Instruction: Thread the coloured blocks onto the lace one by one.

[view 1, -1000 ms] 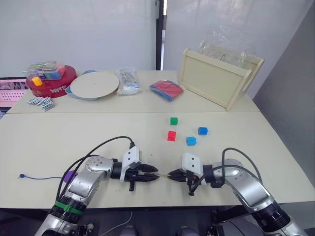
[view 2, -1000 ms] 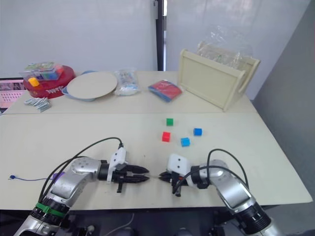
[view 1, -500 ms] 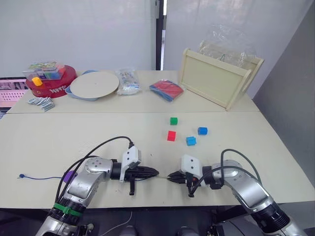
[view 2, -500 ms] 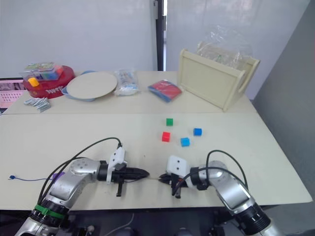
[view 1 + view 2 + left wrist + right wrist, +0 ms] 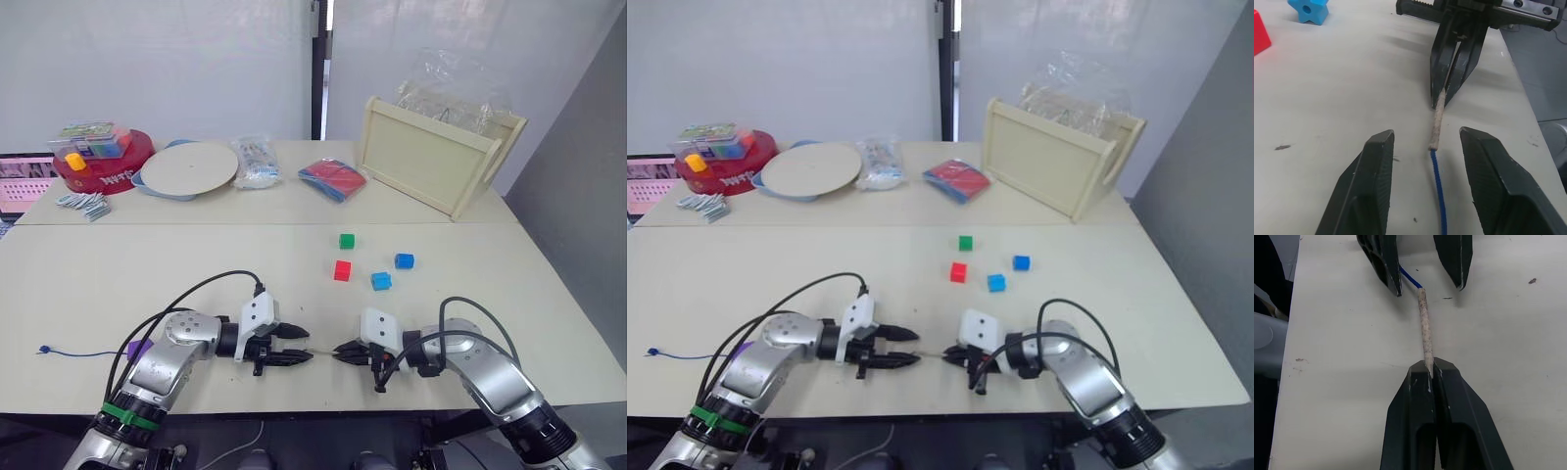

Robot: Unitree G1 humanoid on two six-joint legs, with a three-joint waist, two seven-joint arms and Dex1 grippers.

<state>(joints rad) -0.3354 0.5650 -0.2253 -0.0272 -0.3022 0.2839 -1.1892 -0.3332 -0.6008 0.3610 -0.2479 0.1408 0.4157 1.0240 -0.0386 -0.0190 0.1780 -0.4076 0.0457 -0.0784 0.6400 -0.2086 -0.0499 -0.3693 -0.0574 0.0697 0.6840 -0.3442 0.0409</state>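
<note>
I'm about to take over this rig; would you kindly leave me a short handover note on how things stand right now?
Right gripper: shut on the pale stiff tip of the lace.
Left gripper: open, fingers either side of the lace, not gripping it.
A purple block sits on the lace by the left arm; the knotted end lies at the table's left.
Loose on the table: green block, red block, two blue blocks.
Left: thread those four.

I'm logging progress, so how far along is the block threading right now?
Done: a purple block already sits on the lace. In hand: the right gripper is shut on the lace's pale tip, while the left gripper is open around it. Left: the green, red and two blue blocks lie loose.
</note>
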